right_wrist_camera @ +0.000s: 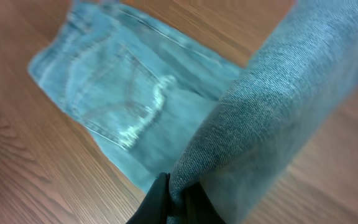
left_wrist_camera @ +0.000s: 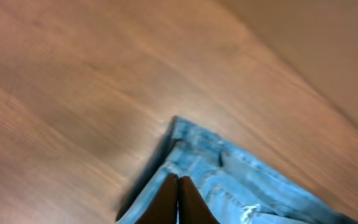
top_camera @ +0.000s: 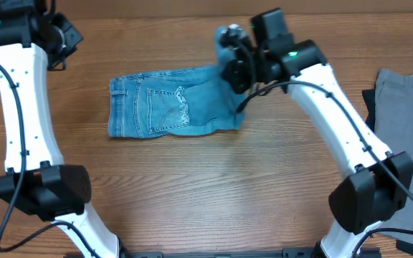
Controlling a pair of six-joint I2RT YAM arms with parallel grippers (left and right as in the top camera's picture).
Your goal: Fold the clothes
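**Left gripper** (left_wrist_camera: pixel 178 200): fingers pressed together, empty, over the wooden table (top_camera: pixel 192 186); a waist corner of the light blue jeans (top_camera: pixel 163 104) lies just ahead of its tips. **Right gripper** (right_wrist_camera: pixel 179 202): clamped on a lifted denim fold, the rest lying flat below it. Gray garment (top_camera: pixel 407 107): well to its right.

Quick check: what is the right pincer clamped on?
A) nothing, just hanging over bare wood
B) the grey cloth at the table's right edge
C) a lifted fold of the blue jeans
C: in the right wrist view the right pincer is shut on a fold of the jeans raised off the table; the grey cloth lies apart.
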